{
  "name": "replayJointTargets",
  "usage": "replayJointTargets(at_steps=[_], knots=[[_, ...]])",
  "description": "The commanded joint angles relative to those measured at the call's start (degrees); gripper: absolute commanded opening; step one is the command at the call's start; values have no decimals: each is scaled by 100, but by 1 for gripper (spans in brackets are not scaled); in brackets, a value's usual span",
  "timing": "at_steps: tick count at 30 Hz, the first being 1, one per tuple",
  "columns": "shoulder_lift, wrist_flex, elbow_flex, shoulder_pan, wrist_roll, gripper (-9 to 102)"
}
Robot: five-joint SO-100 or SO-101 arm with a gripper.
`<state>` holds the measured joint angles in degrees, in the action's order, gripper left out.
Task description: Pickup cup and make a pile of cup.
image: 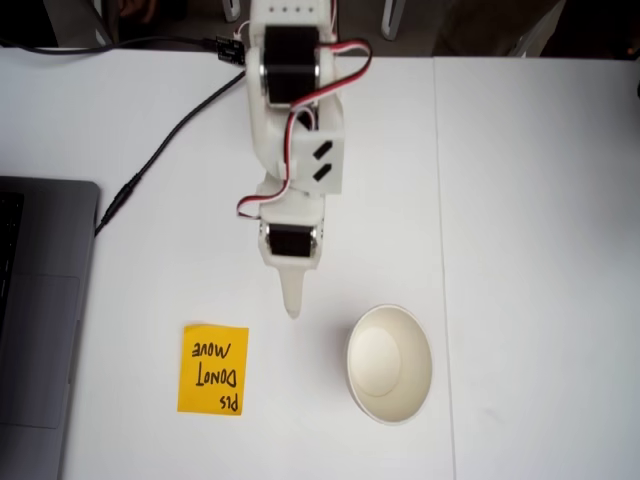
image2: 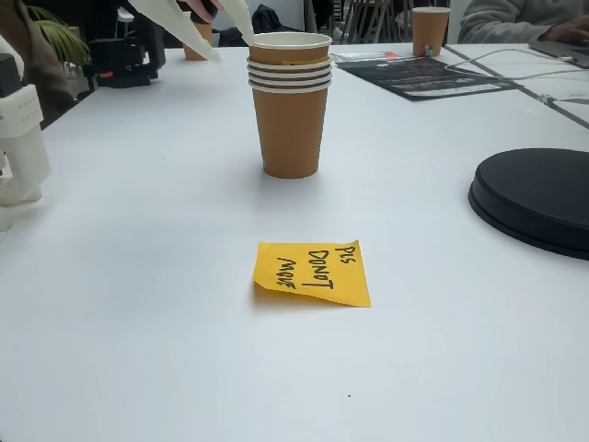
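Claw (image2: 219, 37) open beside nested cups (image2: 290, 101)

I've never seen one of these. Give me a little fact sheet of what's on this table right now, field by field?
Robot: white arm, gripper pointing down, beside the cups, not touching
Cups: brown paper pile of cups, upright, several rims stacked
Cup interior: cream-white, empty
Note: orange sticky note, handwritten "PLS DONOT MOVE"
Laptop: grey laptop at the left edge of a fixed view
Other: black round disc; another cup far back
Table: white table
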<state>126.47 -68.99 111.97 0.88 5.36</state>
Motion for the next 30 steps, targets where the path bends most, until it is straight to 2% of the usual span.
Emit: replayJointTargets(at_steps=[1,11,21,30], knots=[[615,563,369,-44,-53,5],[1433,870,1274,-35,-53,-7],[1960,905,1784,9,-53,-7],[3085,1336,3094,26,-53,-7]])
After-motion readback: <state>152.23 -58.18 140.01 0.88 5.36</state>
